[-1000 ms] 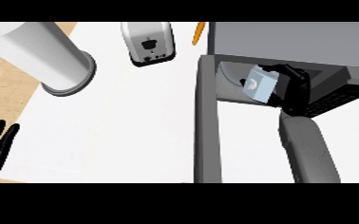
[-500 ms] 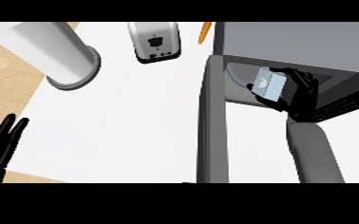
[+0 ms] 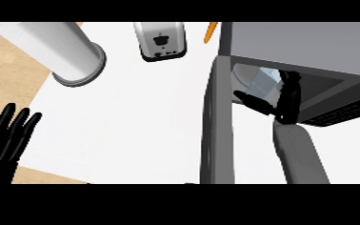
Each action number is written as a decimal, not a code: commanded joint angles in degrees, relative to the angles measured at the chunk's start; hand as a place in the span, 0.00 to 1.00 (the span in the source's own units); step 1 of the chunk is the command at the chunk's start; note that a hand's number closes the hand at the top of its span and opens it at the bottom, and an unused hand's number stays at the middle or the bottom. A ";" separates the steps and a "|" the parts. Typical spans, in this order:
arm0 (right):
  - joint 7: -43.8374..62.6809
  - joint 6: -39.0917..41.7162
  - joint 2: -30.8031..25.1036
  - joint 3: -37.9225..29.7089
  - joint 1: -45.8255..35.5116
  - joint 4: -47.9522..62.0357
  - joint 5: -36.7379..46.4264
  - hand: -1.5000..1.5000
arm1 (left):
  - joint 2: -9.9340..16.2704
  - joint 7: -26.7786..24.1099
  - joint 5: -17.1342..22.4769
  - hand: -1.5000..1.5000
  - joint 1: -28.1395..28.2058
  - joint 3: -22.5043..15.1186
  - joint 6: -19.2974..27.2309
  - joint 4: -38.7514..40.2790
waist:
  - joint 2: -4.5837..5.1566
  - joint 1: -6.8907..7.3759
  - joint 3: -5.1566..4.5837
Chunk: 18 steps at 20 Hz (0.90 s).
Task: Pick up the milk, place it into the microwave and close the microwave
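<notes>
Fingers (image 3: 255,104) of the right hand (image 3: 281,102) spread open inside the microwave (image 3: 295,43), just clear of the milk (image 3: 264,80) resting within; withdraw straight out, avoiding the door (image 3: 216,124).

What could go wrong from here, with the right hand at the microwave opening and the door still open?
1. The right hand sits with spread fingers just before the milk inside the microwave; drawing back carelessly could snag and tip it.
2. The open door stands edge-on beside the right forearm; swinging it before the arm is out would trap it.
3. The milk lies near the opening, so the closing door might strike it.
</notes>
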 commanded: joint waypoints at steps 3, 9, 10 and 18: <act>14.08 0.05 0.40 -2.00 -8.90 11.38 0.02 0.00 | -0.35 0.58 -1.96 0.00 -1.27 -1.62 0.54 0.04 | 1.92 0.90 0.05; 23.96 1.97 -5.70 -4.24 -20.35 19.89 0.94 0.00 | -1.49 0.83 -3.59 0.00 -2.03 -3.11 1.54 0.33 | 1.71 0.17 0.05; 24.04 0.50 -4.34 -4.35 -21.20 22.36 1.21 0.00 | -1.49 1.04 -4.15 0.00 -1.94 -3.05 1.89 0.13 | 1.78 0.19 0.15; 25.62 7.50 -9.18 -6.24 -30.09 34.13 0.33 0.00 | -3.90 0.98 -7.59 0.00 -3.11 -6.28 3.65 0.30 | 1.55 -2.36 0.28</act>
